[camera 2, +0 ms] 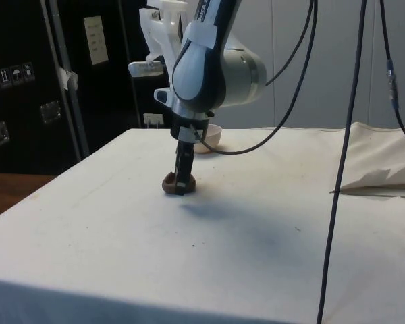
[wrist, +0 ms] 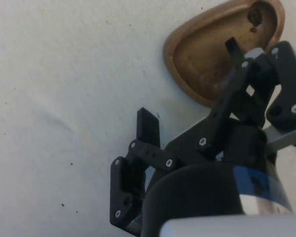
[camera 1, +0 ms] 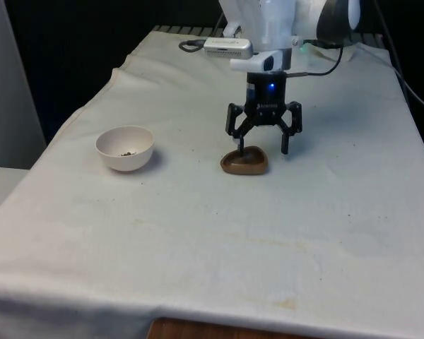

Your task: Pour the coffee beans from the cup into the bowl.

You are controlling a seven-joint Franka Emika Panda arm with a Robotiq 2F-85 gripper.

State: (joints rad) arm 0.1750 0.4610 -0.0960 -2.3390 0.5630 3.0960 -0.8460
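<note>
Jaws are spread wide, holding nothing. The gripper (camera 1: 263,147) hangs low over the cup (camera 1: 244,162), with one finger (wrist: 233,48) dipping inside its rim and the other finger (wrist: 148,126) outside, down near the cloth (camera 1: 219,233) on the front view's right. My guess is that straddle is deliberate: pinch the wall between the two tips, since the cup is too shallow and wide to grab around the body.

The cup looks like brown wood or glazed ceramic, smooth, and more of a rounded teardrop dish than a proper cup. It sits flat and upright. In the wrist view I can make out just a couple of dark bits at the narrow end, so it seems nearly empty, though part of it is hidden behind the finger.

The bowl (camera 1: 125,147) is well apart, towards the front view's left, white, round, plain and matte-looking, with a few dark specks in the bottom that could be beans (camera 1: 127,152). So judging by how things lie, most of the pouring may already be done, or there weren't many beans to begin with. Can't tell which.

The cloth is white, a bit wrinkled and stained in spots, soft enough that the cup might slide if nudged sideways.
</note>
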